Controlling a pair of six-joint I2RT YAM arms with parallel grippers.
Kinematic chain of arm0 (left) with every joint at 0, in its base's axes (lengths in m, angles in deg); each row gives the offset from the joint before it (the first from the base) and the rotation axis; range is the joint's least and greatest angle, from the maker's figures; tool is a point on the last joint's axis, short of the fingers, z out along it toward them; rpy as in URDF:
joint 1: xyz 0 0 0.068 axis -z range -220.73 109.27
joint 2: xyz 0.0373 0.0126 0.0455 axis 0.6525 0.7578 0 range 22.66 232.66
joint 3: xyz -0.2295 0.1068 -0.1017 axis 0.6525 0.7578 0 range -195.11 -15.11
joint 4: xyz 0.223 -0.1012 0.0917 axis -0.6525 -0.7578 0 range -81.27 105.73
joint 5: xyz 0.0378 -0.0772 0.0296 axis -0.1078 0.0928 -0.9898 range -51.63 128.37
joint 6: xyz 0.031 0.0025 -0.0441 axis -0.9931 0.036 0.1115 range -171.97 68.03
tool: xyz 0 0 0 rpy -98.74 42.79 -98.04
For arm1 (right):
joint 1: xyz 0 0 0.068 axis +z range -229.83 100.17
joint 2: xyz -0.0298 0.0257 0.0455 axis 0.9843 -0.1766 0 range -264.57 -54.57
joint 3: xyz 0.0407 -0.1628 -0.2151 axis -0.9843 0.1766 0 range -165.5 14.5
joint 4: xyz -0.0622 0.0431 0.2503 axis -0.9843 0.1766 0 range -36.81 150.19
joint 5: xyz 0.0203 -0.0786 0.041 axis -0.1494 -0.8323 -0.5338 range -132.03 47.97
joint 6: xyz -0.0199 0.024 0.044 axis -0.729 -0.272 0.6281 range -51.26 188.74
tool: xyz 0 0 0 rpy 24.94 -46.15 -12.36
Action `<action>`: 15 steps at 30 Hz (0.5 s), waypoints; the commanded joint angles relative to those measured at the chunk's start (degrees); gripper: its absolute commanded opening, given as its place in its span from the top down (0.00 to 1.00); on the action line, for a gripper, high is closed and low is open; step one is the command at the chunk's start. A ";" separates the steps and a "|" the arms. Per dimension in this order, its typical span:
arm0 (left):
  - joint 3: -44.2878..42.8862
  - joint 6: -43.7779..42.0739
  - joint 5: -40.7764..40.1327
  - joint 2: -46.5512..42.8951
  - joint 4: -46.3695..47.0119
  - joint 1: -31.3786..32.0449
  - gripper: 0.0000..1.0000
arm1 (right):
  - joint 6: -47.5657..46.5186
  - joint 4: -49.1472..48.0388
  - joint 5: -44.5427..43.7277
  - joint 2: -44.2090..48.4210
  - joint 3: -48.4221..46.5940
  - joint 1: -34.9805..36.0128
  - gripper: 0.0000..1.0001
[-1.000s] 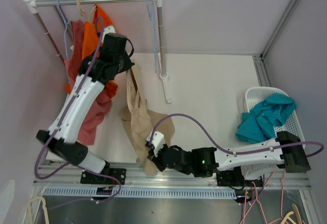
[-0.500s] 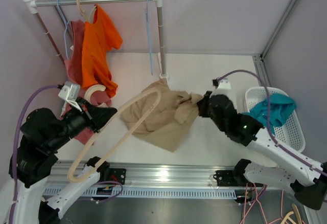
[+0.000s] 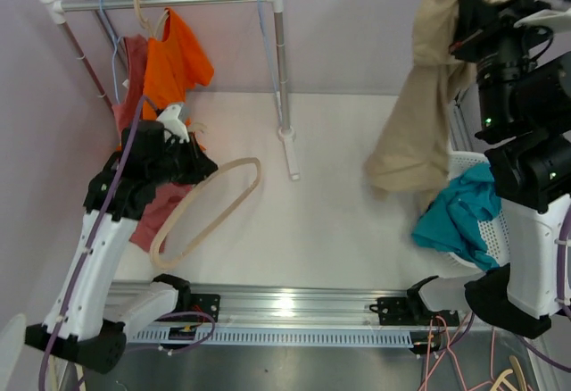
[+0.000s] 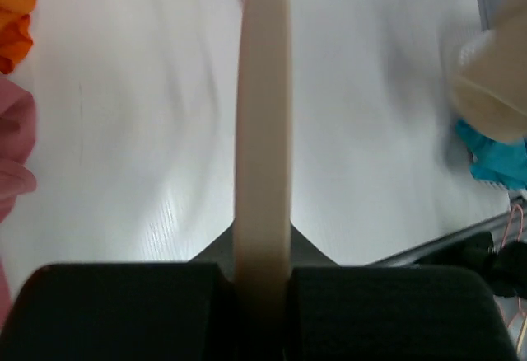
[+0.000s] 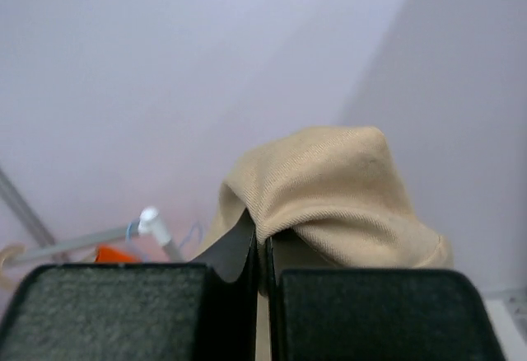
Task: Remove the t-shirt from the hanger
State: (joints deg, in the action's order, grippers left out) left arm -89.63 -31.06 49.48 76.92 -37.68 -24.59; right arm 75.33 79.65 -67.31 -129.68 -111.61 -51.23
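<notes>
The beige t-shirt [image 3: 412, 114] hangs free in the air at the upper right, bunched at its top in my right gripper [image 3: 466, 18], which is shut on it high above the table. In the right wrist view a fold of the t-shirt [image 5: 329, 188] is pinched in the right gripper [image 5: 263, 272]. The bare beige hanger [image 3: 211, 207] is a long loop held well above the table at the left. My left gripper [image 3: 191, 170] is shut on one of its long sides. In the left wrist view the hanger [image 4: 262, 114] runs straight out from the left gripper [image 4: 262, 295].
A clothes rack [image 3: 280, 70] stands at the back left with an orange shirt [image 3: 174, 79], a pink garment [image 3: 134, 87] and thin blue hangers [image 3: 263, 25]. A white basket [image 3: 466, 164] at the right holds a teal garment [image 3: 464, 211], below the hanging t-shirt.
The right arm has swung up and right, lifting the t-shirt off the table and clear of the hanger. The left arm has kept hold of the bare hanger.
</notes>
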 commanded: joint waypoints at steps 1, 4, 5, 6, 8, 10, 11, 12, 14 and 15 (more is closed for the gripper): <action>-9.04 0.09 -0.47 4.61 4.10 -3.48 0.99 | -8.41 1.06 -3.97 -4.42 -8.27 -2.22 1.00; -13.80 2.20 -5.81 9.72 5.76 -4.89 0.99 | -9.49 -0.17 -8.97 -4.96 -8.55 -6.09 1.00; -16.68 2.82 -7.23 11.20 6.47 -4.98 0.99 | -8.79 0.26 -10.22 -4.43 -7.24 -10.02 1.00; -17.67 2.74 -8.29 11.91 7.34 -4.98 0.99 | -7.22 1.31 -10.32 -4.17 -6.62 -13.27 1.00; -22.65 2.74 -10.31 15.06 7.97 -4.98 0.99 | 2.22 6.49 -1.83 -2.77 -3.04 -22.14 1.00; -27.84 2.30 -10.24 17.71 7.36 -4.98 0.99 | 7.19 8.34 9.03 -1.80 1.54 -35.06 1.00; -31.18 2.12 -10.24 19.03 6.57 -4.98 0.99 | 11.30 8.96 11.80 -1.53 3.56 -38.58 1.00; -32.60 1.69 -10.15 21.56 6.47 -4.98 0.99 | 13.25 9.66 14.18 -1.36 7.06 -41.84 1.00; -36.21 1.07 -9.71 23.60 6.82 -4.98 0.99 | 16.95 9.93 22.75 -0.39 11.73 -51.94 1.00; -39.27 0.54 -9.88 25.44 7.09 -4.98 0.99 | 19.84 8.97 25.51 1.70 17.41 -54.94 1.00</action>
State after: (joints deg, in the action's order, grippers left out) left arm -123.05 -29.60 40.54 99.46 -32.47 -29.15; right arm 84.94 87.61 -55.57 -131.67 -101.01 -98.29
